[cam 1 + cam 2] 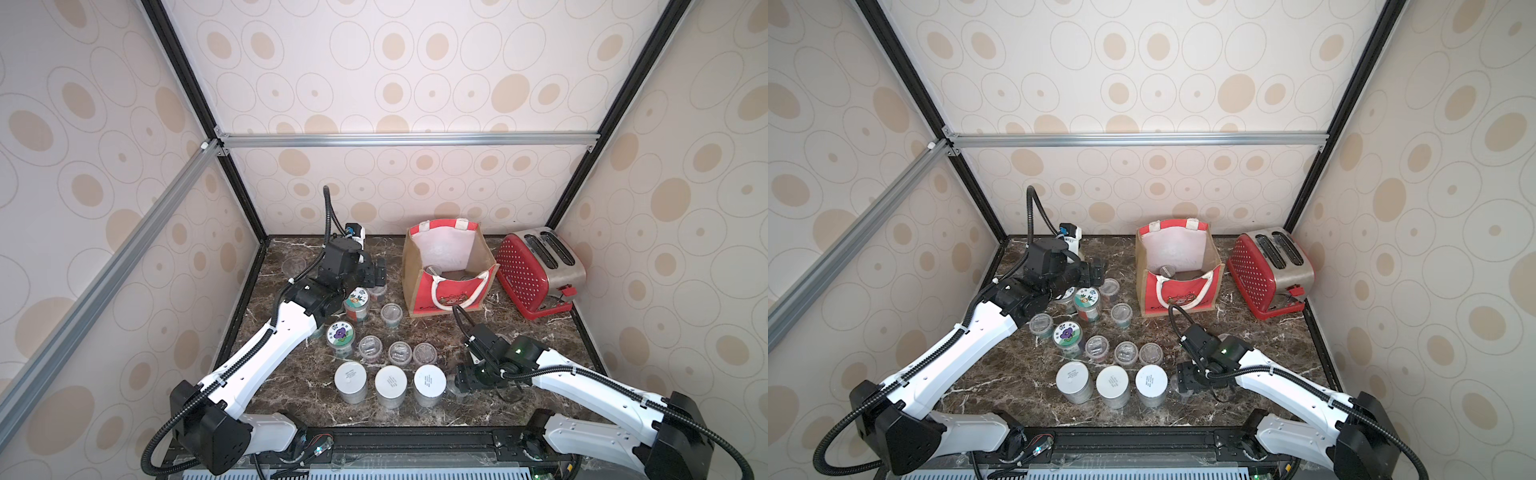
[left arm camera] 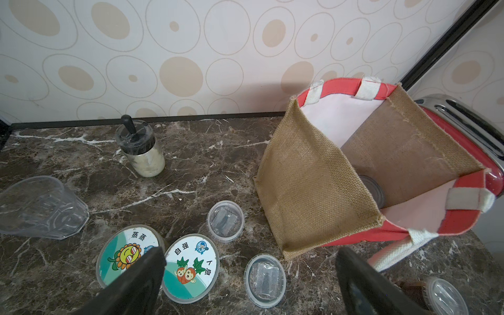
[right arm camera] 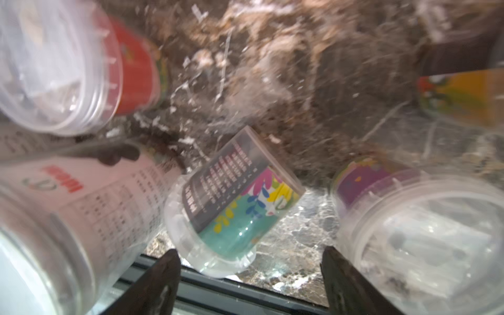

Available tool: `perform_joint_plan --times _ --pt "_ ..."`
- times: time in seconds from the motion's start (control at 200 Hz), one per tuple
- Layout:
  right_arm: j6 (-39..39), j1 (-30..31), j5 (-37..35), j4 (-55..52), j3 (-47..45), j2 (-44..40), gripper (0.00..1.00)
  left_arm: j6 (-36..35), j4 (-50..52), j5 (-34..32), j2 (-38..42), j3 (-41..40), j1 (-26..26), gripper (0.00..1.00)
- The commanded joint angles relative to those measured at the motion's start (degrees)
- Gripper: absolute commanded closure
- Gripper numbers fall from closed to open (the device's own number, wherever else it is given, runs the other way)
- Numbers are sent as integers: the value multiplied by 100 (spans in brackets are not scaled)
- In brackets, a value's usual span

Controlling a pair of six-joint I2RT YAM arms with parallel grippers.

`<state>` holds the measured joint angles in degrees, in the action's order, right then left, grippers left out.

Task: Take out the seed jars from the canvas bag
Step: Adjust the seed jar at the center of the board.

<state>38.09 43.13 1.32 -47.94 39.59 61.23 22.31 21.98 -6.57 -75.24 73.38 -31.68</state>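
Inside the canvas bag (image 2: 313, 191), at its bottom, a seed jar (image 2: 372, 191) lies just ahead of the left jaws, which are fully open, empty and nearer. Right jaws are open, gripping nothing, well apart at the tabletop (image 1: 307, 411) front.

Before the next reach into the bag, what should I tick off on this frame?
1. The left gripper is open and empty: ok.
2. The right gripper is clear of jars: not ok, a tilted floral-label jar sits between its open jaws.
3. The canvas bag is upright with its mouth open: ok.
4. The bag is emptied: not ok, at least one remaining jar shows inside.
5. The near rope handle is clear of the mouth: ok, it hangs down the outside front.
6. How many jars are left inside: cannot tell, the walls hide most of the floor.
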Motion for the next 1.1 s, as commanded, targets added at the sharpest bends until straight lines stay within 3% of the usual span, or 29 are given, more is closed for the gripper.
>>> perform_joint_plan --times 0.0,0.315,0.695,1.095 --pt "-74 -303 -199 -64 -198 -204 12 -26 80 -73 -34 211 -34 2" --pt "-518 -519 229 395 -230 60 4 -26 52 -51 -44 163 -40 2" --pt "-734 -517 -296 235 297 1008 5 -42 48 -24 -45 198 -39 2" --pt "-1401 -552 -232 843 759 2003 9 -77 79 -19 -99 242 -35 2"
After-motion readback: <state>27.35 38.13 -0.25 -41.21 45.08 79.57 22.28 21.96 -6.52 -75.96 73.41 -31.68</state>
